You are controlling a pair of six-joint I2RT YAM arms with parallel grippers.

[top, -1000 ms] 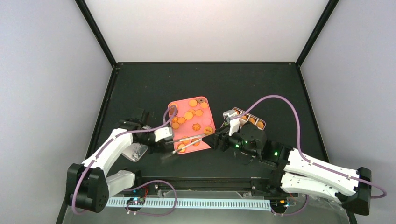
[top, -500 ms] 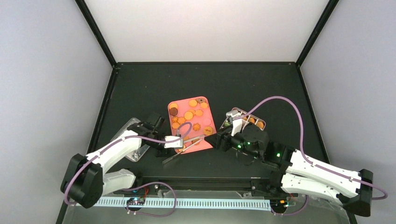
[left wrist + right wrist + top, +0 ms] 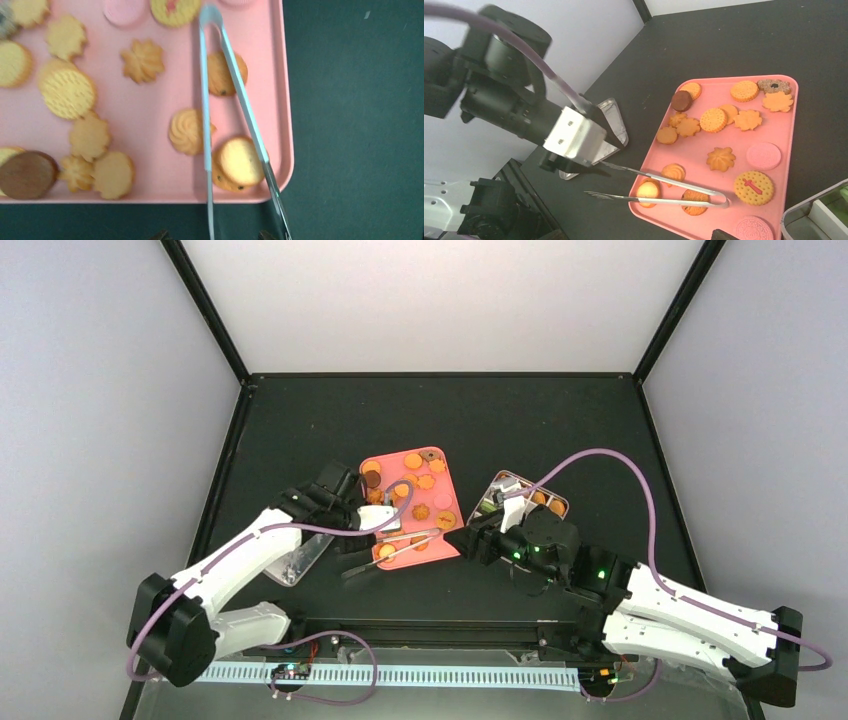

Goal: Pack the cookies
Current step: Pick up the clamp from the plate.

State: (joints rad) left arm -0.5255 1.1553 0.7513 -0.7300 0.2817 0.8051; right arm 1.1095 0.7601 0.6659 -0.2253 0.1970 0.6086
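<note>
Black worktop (image 3: 300,420), both arms reaching in from the near edge. Pink tray (image 3: 734,137) lies mid-worktop, long axis running near to far and slightly skewed. A silver compartmented box (image 3: 811,200) sits just beside the tray's right edge, and the overhead view shows a few orange discs already in it. The metal tongs (image 3: 205,100) lie across the tray's near end, resting on cookies. Their long axis runs left to right, with the closed loop end toward the right arm and the two free ends toward the left arm. The cookies (image 3: 714,120) lie flat and scattered over the tray. They are round or flower-shaped, so they have no long axis or heading of their own. Most are orange or golden, with one dark brown and a couple pale pink. The left gripper (image 3: 212,235) hangs over the tray's near-left corner at the tongs' free ends. Its jaws are spread and pinch nothing that I can make out; one tong arm runs between the tips, and I cannot tell if it touches them. From it the cookies lie ahead, toward the far right. The right gripper (image 3: 462,538) sits just off the tray's near-right edge, beside the loop end, jaws wide and empty. Judgement: the right arm is nearer the box and the left arm nearer the bulk of the cookies. Packing is barely begun.
</note>
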